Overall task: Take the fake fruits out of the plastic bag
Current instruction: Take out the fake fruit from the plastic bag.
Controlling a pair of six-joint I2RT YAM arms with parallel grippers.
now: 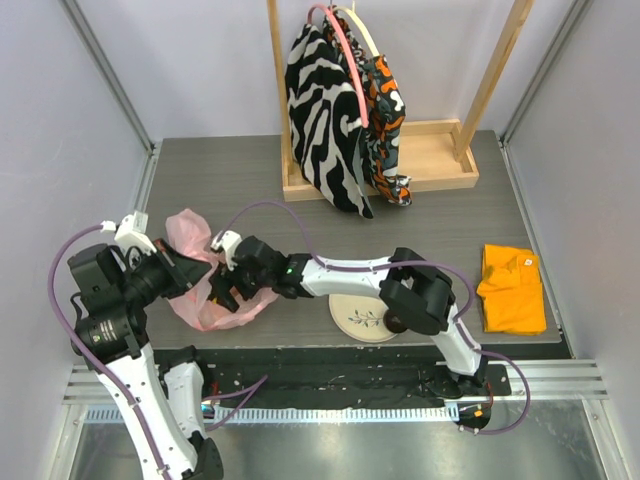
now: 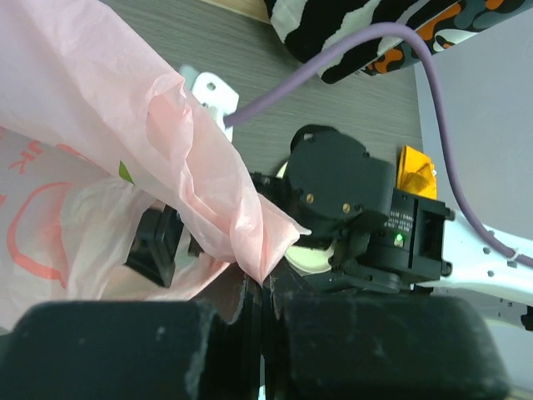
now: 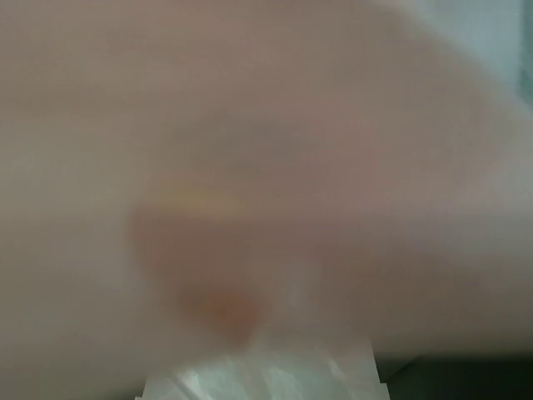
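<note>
Left gripper [image 2: 262, 290], arm crouched near-left: pinched shut on plastic bag [image 1: 186, 229] edge. Right gripper [image 1: 224, 291], arm stretched leftward: inside bag, spread unreadable.

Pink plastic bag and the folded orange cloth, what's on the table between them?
In the top view, a round cream plate lies between the pink plastic bag and the folded orange cloth, partly under the right arm stretched toward the bag.
</note>
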